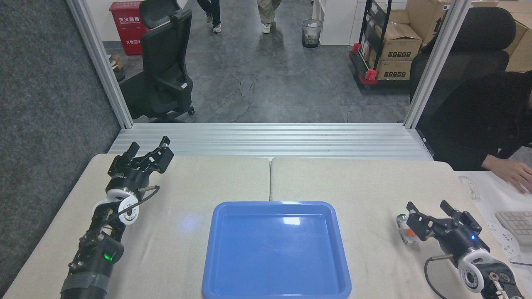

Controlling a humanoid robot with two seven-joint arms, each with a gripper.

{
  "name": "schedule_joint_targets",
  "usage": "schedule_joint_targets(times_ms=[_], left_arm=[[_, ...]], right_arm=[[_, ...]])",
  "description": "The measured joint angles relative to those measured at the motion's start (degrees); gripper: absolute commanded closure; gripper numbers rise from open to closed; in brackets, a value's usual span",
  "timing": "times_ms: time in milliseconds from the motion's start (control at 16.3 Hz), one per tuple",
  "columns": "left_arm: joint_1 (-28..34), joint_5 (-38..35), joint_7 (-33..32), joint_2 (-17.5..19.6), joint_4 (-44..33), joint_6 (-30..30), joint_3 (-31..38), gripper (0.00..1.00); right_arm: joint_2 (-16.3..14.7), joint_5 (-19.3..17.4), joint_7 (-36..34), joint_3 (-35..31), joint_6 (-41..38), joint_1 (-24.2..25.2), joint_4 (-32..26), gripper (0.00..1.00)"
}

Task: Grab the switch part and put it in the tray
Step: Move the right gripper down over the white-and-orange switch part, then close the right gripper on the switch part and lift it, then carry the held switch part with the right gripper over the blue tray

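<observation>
My right gripper (430, 216) is spread wide, one finger just over the part (403, 228), which lies on the table (374, 187) right of the tray (276, 249). Left gripper (150, 154) parked, open.

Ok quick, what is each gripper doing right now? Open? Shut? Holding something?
Left gripper: open, holding nothing, above the table's far left.
Right gripper: open, holding nothing, right beside the switch part, which lies on the table.

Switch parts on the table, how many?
1. The switch part lies right of the blue tray, partly hidden behind the right claw. The tray holds none; nothing else looks able to hide another.
</observation>
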Motion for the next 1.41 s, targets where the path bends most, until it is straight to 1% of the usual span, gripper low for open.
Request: schedule_joint_targets(times_ms=[307, 368, 430, 491, 553, 675, 921, 1105, 1228, 1412], left_arm=[[0.0, 0.0, 0.0, 0.0, 0.0, 0.0, 0.0, 0.0], [0.0, 0.0, 0.0, 0.0, 0.0, 0.0, 0.0, 0.0], [0.0, 0.0, 0.0, 0.0, 0.0, 0.0, 0.0, 0.0], [0.0, 0.0, 0.0, 0.0, 0.0, 0.0, 0.0, 0.0], [0.0, 0.0, 0.0, 0.0, 0.0, 0.0, 0.0, 0.0], [0.0, 0.0, 0.0, 0.0, 0.0, 0.0, 0.0, 0.0], [0.01, 0.0, 0.0, 0.0, 0.0, 0.0, 0.0, 0.0], [0.01, 0.0, 0.0, 0.0, 0.0, 0.0, 0.0, 0.0], [0.01, 0.0, 0.0, 0.0, 0.0, 0.0, 0.0, 0.0], [0.01, 0.0, 0.0, 0.0, 0.0, 0.0, 0.0, 0.0]], right_arm=[[0.36, 0.71, -0.44, 3.26, 0.21, 2.12, 2.06, 0.02], [0.47, 0.79, -0.44, 4.1, 0.27, 2.31, 2.61, 0.06], [0.6, 0.84, -0.44, 4.65, 0.29, 2.41, 2.96, 0.32], [0.8, 0.89, -0.45, 5.29, 0.31, 2.52, 3.38, 0.46], [1.02, 0.93, -0.45, 5.91, 0.38, 2.59, 3.76, 0.63], [1.3, 0.94, -0.46, 6.72, 0.41, 2.65, 4.31, 1.0], [1.9, 0.48, -0.59, 7.73, 0.76, 2.36, 5.07, 1.0], [2.47, 0.04, -0.37, 6.99, 1.27, 2.11, 3.13, 1.0], [3.08, -0.15, 0.48, 6.24, 2.29, 2.37, -0.85, 1.0], [4.8, -0.22, 4.24, 5.55, 3.9, 4.19, -8.83, 1.0]])
